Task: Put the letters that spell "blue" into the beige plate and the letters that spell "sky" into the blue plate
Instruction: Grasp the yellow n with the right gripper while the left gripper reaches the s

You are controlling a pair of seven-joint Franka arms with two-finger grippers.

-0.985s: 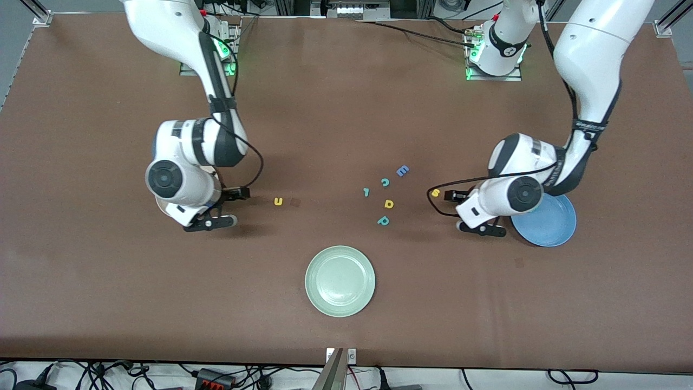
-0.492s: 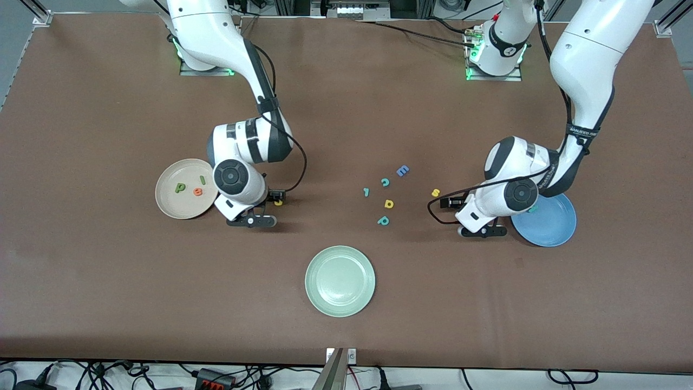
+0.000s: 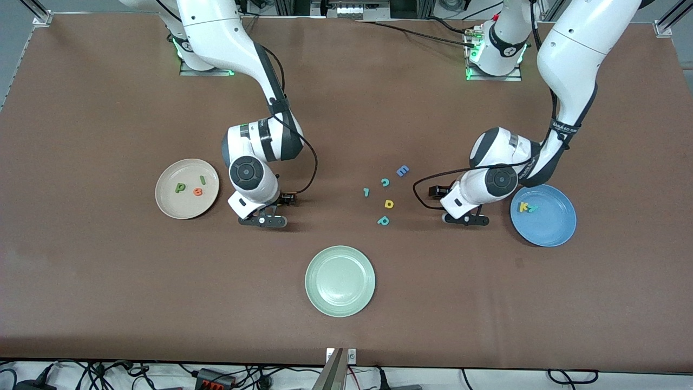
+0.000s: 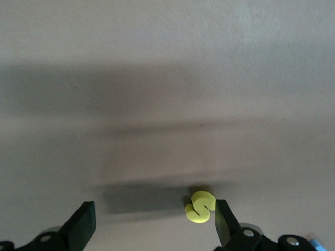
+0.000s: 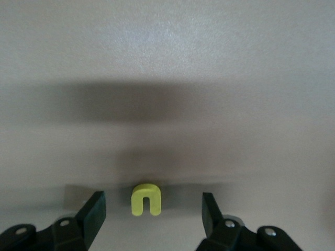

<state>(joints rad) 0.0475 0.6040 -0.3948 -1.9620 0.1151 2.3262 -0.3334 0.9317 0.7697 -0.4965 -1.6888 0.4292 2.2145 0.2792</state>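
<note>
You see the beige plate [image 3: 187, 188] holding a green p [image 3: 180, 187], green l [image 3: 202, 180] and orange e [image 3: 198, 191]. The yellow u [image 5: 146, 199] and yellow s [image 4: 200, 207] lie flat on the table. The blue plate [image 3: 543, 215] holds a yellow k [image 3: 523, 206] touching a teal y [image 3: 533, 208].

A pale green plate [image 3: 340, 280]; four, perhaps five, loose letters [image 3: 385, 182] lie mid-table.

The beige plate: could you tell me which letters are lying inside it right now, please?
In the beige plate lie three letters: green p, green l and orange e. Nothing covers it.
</note>
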